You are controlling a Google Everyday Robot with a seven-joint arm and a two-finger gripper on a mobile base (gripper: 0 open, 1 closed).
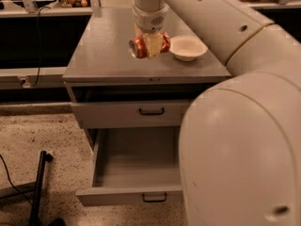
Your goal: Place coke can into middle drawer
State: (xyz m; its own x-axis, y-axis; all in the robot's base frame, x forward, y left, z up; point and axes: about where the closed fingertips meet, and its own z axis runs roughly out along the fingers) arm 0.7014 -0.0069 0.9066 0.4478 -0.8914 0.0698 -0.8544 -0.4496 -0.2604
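My gripper (151,50) hangs from the cream arm over the cabinet top and is shut on the coke can (138,46). The red-orange can lies sideways between the fingers (153,45), its silver end facing left, held a little above the grey top. The middle drawer (136,163) is pulled open below and in front, its bare grey tray showing nothing inside and a small black bar handle (154,197) on its front. The gripper is behind and well above the drawer.
A round cream-white bowl (188,47) sits on the cabinet top (103,55) just right of the can. A shut drawer front (122,114) with a black handle lies above the open one. My own large arm fills the right side. A black stand (37,187) stands on the speckled floor at left.
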